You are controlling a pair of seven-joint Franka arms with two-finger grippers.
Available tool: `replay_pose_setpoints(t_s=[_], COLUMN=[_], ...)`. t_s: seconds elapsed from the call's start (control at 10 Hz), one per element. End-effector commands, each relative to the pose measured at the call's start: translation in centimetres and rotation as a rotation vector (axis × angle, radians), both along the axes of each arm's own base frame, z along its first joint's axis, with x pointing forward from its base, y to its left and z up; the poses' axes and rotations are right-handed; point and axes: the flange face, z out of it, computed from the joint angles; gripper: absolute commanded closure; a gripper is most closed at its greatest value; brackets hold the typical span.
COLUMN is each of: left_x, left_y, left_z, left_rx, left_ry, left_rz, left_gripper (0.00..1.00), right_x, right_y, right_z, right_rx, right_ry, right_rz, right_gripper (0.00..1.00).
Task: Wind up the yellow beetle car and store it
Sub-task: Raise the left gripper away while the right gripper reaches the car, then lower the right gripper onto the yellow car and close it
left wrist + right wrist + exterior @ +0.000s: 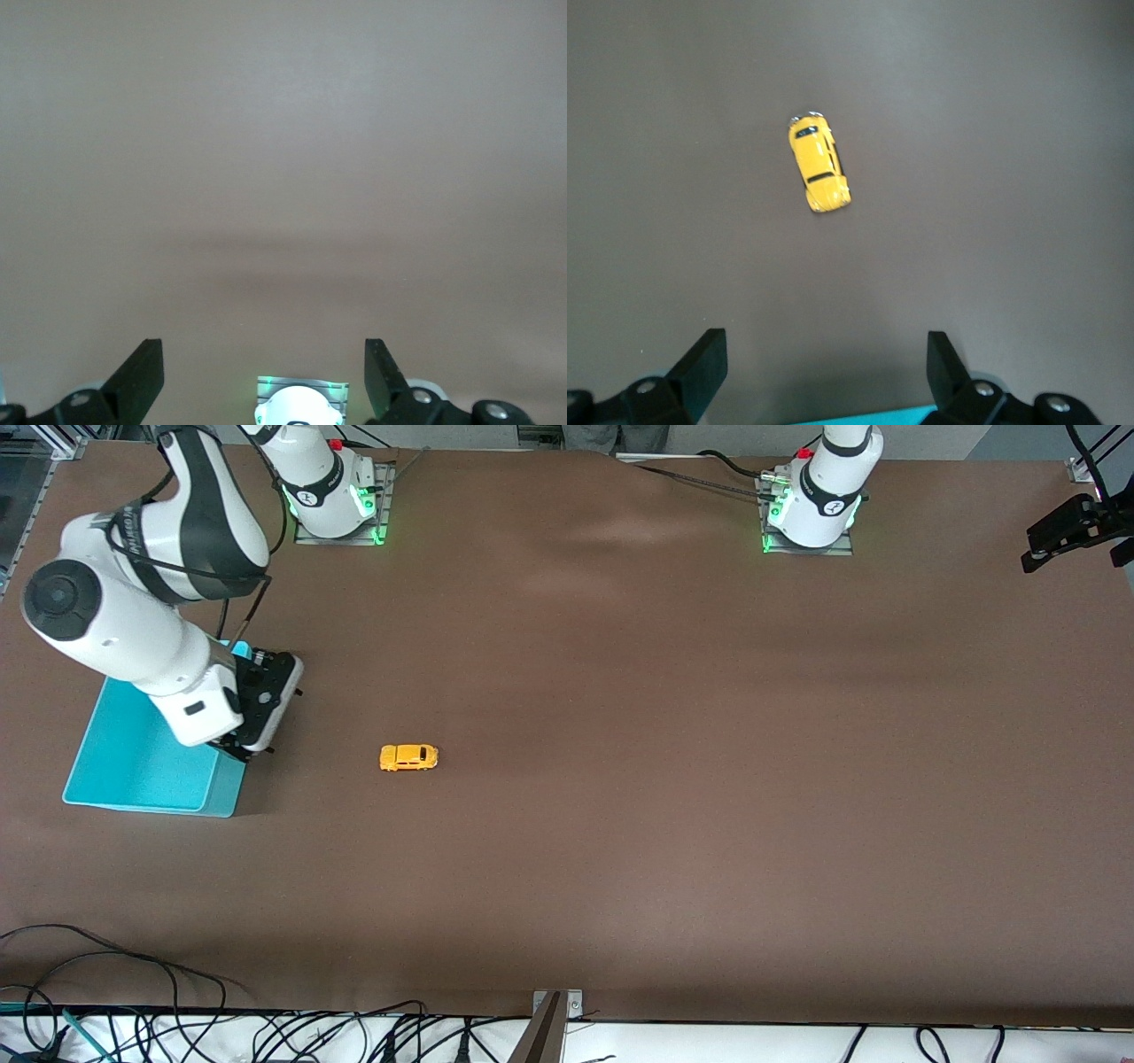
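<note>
Task barely starting: yellow beetle car sitting untouched on table, centre-left of front view. My right gripper hovering wide over turquoise bin edge; left gripper wide, waiting. Winding, storing remaining.

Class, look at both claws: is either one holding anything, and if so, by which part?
Nothing is held. The right claw is open above the turquoise bin's edge; the yellow beetle car sits untouched. The left claw, waiting, is open and empty.
</note>
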Motion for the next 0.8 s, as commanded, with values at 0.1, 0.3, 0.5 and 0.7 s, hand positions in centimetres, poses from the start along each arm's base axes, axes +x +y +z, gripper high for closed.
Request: replay_pose_setpoints(t_s=[0.1,0.3,0.5,0.7], left_x=[0.5,1.7,1.8,2.7], left_y=[0.0,-0.3,-1.3,-1.2], left_z=[0.5,-1.0,-1.6,-2.7], left_rx=[-0.088,-0.122,-0.116,-0.112], left_ry=[0.003,0.017,0.001,-0.045], left_rz=[-0.027,-0.029,-0.035,-0.04], left_gripper=[0.0,0.0,0.0,0.0], right_x=[-1.2,-2.7,-3.7,-3.3], right_y=[4.0,6.3,7.4,7.1], right_z=[-3.1,-5.9,-9.5,-13.6], right_rx=[0.028,0.046,0.068,0.103], right_ry=[0.039,0.022,-0.013,-0.049], right_rz=[0.176,0.251,0.322,0.384], right_gripper=[0.0,0.0,0.0,0.0])
